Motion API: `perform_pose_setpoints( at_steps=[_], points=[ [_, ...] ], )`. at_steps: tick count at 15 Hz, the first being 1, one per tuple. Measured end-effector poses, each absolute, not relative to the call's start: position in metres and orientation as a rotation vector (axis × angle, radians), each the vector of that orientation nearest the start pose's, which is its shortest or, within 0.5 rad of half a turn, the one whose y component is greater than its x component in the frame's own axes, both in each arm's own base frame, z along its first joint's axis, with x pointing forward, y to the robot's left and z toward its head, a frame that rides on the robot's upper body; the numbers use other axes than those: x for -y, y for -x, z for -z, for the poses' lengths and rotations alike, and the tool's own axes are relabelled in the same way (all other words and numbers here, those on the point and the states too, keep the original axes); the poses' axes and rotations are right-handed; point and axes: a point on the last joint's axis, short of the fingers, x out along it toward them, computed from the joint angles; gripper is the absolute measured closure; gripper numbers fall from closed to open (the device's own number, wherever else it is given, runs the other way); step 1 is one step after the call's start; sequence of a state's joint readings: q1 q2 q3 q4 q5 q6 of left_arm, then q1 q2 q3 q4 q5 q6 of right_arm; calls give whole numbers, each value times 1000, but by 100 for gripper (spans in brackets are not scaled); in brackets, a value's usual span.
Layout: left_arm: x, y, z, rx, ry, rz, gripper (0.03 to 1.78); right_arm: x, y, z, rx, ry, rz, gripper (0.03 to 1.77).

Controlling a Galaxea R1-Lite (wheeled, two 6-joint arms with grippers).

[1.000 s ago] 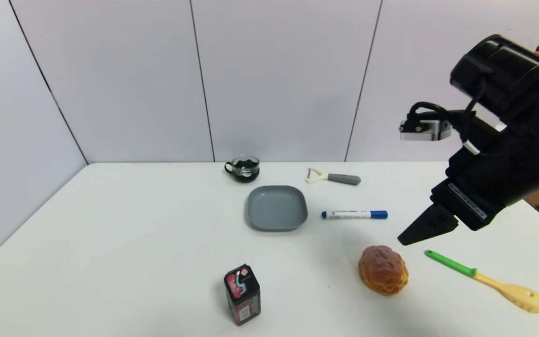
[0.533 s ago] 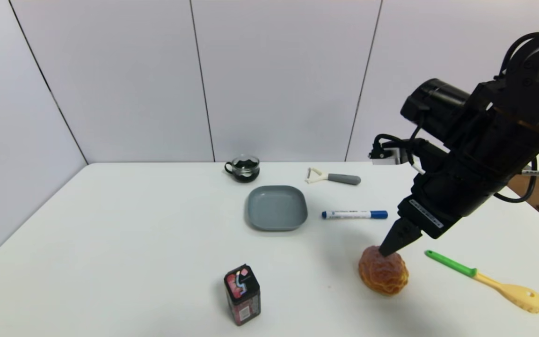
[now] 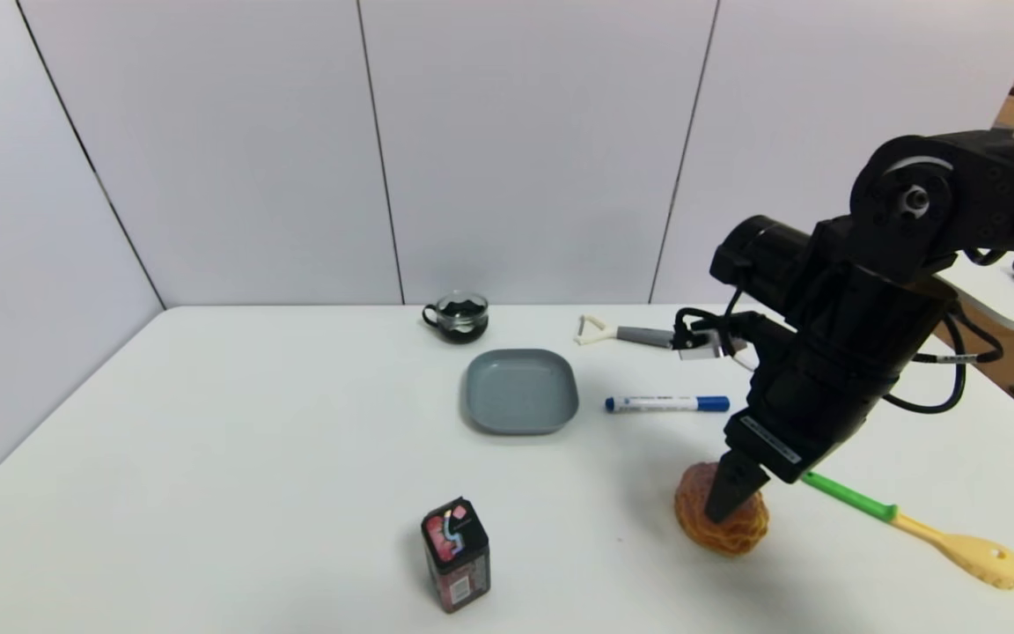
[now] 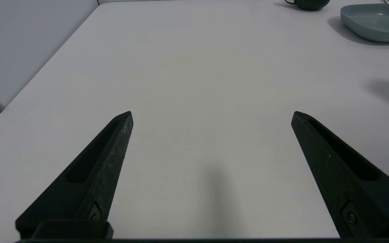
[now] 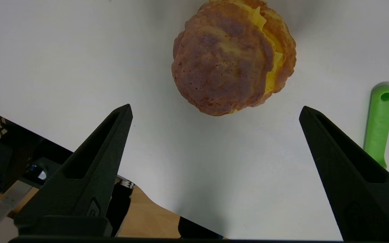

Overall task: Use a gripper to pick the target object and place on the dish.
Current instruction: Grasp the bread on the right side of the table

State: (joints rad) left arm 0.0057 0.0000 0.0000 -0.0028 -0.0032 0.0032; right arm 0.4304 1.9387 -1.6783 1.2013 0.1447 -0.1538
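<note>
Cream puff (image 3: 723,521) sits near the table's (image 3: 234,458) front edge, toward the right corner, not lifted, not on the dish. Right gripper (image 5: 214,111) is over it, pointed fingers spread wide, nothing held; in the right wrist view the puff (image 5: 233,55) lies beyond the fingertips, not yet between them, so from the head view the gripper (image 3: 730,502) looks to be at the puff's top but contact can't be confirmed. Judgement: puff looks light, crust bumpy and crackled so not slippery, likely soft or crushable, pale yellow filling shows at a seam on one side; best taken across its widest middle with both fingers straddling the sides, gentle close, avoid pinching the filling seam. Green-handled yellow spatula (image 3: 912,528) lies just beside the puff toward the right edge, could get nudged by the outer finger. Dark red-patterned box (image 3: 456,555) stands at the front edge near the middle, well apart. Left gripper (image 4: 211,114) is parked low over bare table on the left side, fingers wide apart, empty. Farther back, blue marker (image 3: 667,403) lies mid-table, dish (image 3: 520,390) beside it toward the centre, empty. Near the back edge, glass cup (image 3: 457,316) stands behind the dish and peeler (image 3: 626,334) lies behind the marker.
</note>
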Motion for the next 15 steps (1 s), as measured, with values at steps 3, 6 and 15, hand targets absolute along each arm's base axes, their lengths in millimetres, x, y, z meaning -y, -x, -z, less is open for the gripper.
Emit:
perform_pose_setpoints(
  at_steps=[3, 6, 15],
  points=[
    [0, 23, -76, 3, -3, -3, 12, -134, -282, -197, -1458, 336, -586, 9],
    [0, 23, -76, 3, -4, -3, 12, -140, -288, -187, -1470, 343, -592, 9],
    [0, 23, -76, 3, -3, -3, 12, -148, -300, -167, -1492, 403, -554, 9]
  ],
)
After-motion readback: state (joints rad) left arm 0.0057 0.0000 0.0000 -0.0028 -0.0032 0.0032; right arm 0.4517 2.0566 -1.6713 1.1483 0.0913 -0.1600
